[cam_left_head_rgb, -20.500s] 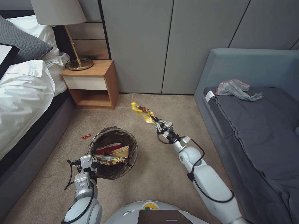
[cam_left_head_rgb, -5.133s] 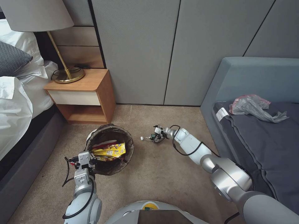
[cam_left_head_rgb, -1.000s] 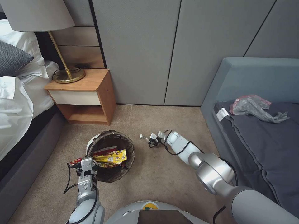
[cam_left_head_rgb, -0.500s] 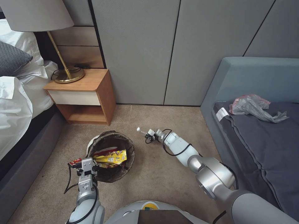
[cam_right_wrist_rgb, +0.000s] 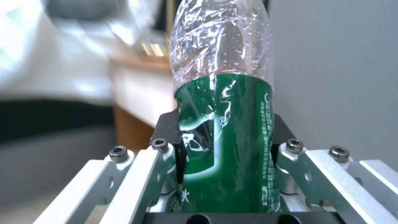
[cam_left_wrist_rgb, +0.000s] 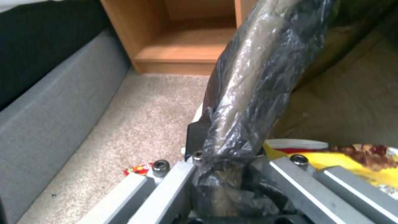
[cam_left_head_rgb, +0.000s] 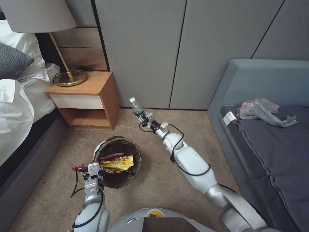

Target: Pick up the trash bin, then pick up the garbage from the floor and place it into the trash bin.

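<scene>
Trash bin (cam_left_head_rgb: 117,161) hangs from our left pincer (cam_left_head_rgb: 93,171), clamped on its bag-lined rim above the carpet near the nightstand (cam_left_head_rgb: 84,100). Our right pincer (cam_left_head_rgb: 145,117) is closed around a clear green-labelled bottle (cam_left_head_rgb: 137,108), held up in the air beyond the bin's far-right rim.

Off to my left a wooden nightstand (cam_left_head_rgb: 86,96) stands against the grey wall panels (cam_left_head_rgb: 145,51), with a brass lamp (cam_left_head_rgb: 66,75) on top. Farther left lies a bed (cam_left_head_rgb: 16,106) with white linen. To my right, a grey sofa (cam_left_head_rgb: 257,80) carries a crumpled plastic bag (cam_left_head_rgb: 262,111). Beige carpet (cam_left_head_rgb: 161,180) covers the floor.
</scene>
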Robot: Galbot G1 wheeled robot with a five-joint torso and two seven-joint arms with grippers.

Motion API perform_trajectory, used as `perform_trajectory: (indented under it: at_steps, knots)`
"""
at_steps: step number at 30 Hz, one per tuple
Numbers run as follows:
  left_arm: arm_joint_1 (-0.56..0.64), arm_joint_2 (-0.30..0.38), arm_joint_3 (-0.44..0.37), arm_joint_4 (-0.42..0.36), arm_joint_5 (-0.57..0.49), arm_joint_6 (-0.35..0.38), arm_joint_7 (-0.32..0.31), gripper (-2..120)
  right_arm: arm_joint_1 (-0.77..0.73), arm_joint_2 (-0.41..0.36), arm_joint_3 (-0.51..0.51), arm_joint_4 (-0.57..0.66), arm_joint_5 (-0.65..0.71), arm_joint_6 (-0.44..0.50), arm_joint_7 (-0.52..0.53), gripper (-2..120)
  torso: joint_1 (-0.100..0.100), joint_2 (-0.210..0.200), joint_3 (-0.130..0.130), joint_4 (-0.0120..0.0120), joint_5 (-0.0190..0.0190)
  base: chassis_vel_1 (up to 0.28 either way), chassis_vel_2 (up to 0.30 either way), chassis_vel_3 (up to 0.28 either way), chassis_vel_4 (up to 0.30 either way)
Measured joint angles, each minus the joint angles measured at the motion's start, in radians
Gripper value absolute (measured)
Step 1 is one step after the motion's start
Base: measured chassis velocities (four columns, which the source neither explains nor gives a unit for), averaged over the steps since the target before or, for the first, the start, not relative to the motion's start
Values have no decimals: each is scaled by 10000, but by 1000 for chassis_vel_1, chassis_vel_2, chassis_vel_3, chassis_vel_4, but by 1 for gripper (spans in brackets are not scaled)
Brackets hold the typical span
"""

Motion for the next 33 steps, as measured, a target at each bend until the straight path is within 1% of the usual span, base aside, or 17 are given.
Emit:
perform_trajectory:
  at_steps: [1, 3, 4, 5, 6, 7, 9, 12, 18, 23, 28, 33]
  knots:
    - [-11, 2, 25, 11, -9, 5, 5, 0, -286, -110, -195, 711, 175, -56, 104, 29, 0, 0, 1, -2, 0, 0, 0, 0, 0]
    - [-17, 2, 40, 17, -12, 7, 6, 0, -380, -143, -267, 941, 221, -64, 140, 29, 0, -1, 1, -1, -1, 0, 0, 0, 0]
    - [-25, 2, 67, 26, -21, 12, 13, 0, -779, -260, -607, 1819, 348, -81, 277, 29, 0, 0, 0, -3, 0, 0, 0, 0, 0]
    - [-28, 3, 96, 25, -46, 21, 14, 0, -1071, -343, -943, 2324, 377, -87, 369, 29, 0, 0, 0, 1, 0, 0, 0, 0, 0]
    - [-28, 4, 111, 26, -75, 41, 15, 0, -1262, -387, -1170, 2571, 369, -78, 417, 29, 0, 0, 0, 1, 0, 0, 0, 0, 0]
    - [-28, 4, 111, 26, -75, 41, 15, 0, -1262, -387, -1170, 2571, 369, -78, 417, 29, 0, 0, 0, 1, 0, 0, 0, 0, 0]
    - [-27, 6, 145, -1, -116, 75, 19, 0, -1632, -443, -1609, 2769, 209, 21, 451, 29, 0, 0, 0, -1, 1, 0, 0, 0, 0]
    - [-26, 7, 162, -53, -141, 91, 21, 0, -1888, -458, -1883, 2589, -99, 169, 452, 29, -1, 0, 0, 0, 0, 0, 0, 0, 0]
    - [-23, 13, 148, -106, -162, 96, 21, 0, -2288, -570, -2112, 2224, -518, 410, 426, 29, 0, 0, 1, 0, 0, 0, 0, 0, 0]
    - [-33, 23, 144, -130, -174, 96, 23, 0, -2461, -612, -2169, 2035, -683, 506, 397, 29, 0, 0, 1, 0, 1, 0, 0, 0, 0]
    - [-61, 24, 128, -202, -205, 110, 24, 0, -2648, -607, -2145, 1444, -940, 778, 312, 29, 0, 0, 1, 0, 1, 0, 0, 0, 0]
    - [-50, 35, 93, -254, -232, 116, 22, 0, -2727, -622, -2100, 1217, -1021, 849, 228, 29, 0, 0, 1, 0, 1, 0, 0, 0, 0]
